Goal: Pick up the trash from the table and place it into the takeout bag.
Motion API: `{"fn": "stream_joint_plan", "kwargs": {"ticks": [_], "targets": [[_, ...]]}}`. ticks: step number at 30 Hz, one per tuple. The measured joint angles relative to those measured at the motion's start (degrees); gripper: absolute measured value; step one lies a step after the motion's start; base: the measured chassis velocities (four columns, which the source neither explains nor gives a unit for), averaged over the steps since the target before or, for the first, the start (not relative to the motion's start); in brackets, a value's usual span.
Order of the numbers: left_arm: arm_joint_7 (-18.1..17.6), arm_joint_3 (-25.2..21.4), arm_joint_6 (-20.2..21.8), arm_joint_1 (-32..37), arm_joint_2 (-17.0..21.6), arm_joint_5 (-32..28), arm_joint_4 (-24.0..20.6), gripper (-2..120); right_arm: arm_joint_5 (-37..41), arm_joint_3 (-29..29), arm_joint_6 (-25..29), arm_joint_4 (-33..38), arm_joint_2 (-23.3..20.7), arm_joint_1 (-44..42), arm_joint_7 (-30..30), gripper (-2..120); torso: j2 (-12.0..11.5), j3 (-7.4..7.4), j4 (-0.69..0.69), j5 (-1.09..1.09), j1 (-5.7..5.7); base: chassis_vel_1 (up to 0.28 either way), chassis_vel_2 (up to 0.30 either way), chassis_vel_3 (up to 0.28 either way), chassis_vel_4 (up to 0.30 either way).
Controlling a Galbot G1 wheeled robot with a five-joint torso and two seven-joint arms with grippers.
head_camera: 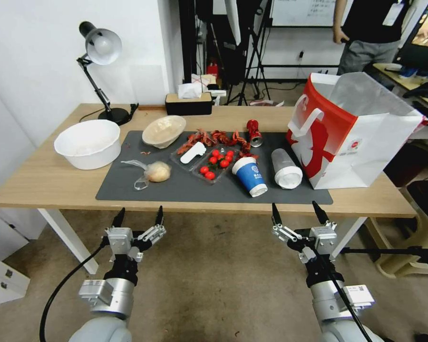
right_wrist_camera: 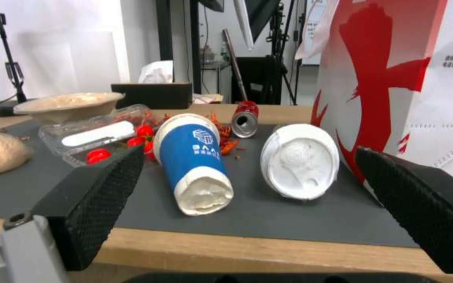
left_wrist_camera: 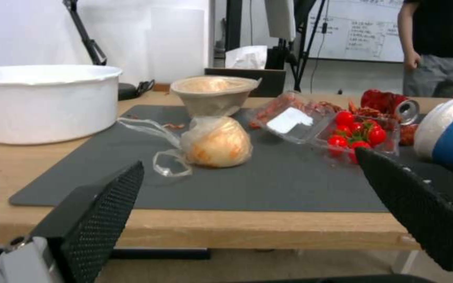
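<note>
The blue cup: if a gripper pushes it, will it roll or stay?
The blue cup lies on its side on the mat, so it would likely roll, curving because it tapers. It looks like thin paper, so probably light and easy to crush.

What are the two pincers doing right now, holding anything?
Left pincer: open, empty, short of the table.
Right pincer: open, empty, also short of the table edge.

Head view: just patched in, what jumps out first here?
The takeout bag stands open at the table's right end. Beside it on the grey mat, the blue paper cup and lidded clear cup lie tipped over. Both grippers, left and right, hover open before the near edge.
</note>
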Motion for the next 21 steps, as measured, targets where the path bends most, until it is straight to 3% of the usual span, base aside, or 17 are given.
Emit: {"fn": "stream_joint_plan", "kwargs": {"ticks": [9,13,16,21], "targets": [[0.73,-1.00,0.00,-0.35,1.05,-0.16,0.40,100,0.75,0.54,-0.08,0.24,-0.84,0.46,0.16,100,0.00,0.00,0.00,0.01,0.00,0.000,0.000,0.000,0.000],[1.85,-0.18,-0.57,-1.09,2.12,-0.24,2.19,100,2.23,1.47,-2.31,2.29,-1.81,1.17,0.80,100,0.00,0.00,0.03,0.00,0.00,0.000,0.000,0.000,0.000],[2.40,1.02,-0.14,-2.83,3.81,-1.27,3.42,100,3.74,3.13,-3.98,3.31,-2.49,1.84,1.21,100,0.00,0.00,-0.05,-0.02,0.00,0.000,0.000,0.000,0.000],[2.37,-0.06,0.05,-3.34,5.57,-2.70,3.77,100,5.41,3.25,-6.33,2.19,-5.47,5.24,1.87,100,0.00,0.00,0.01,0.01,0.00,0.000,0.000,0.000,0.000]]}}
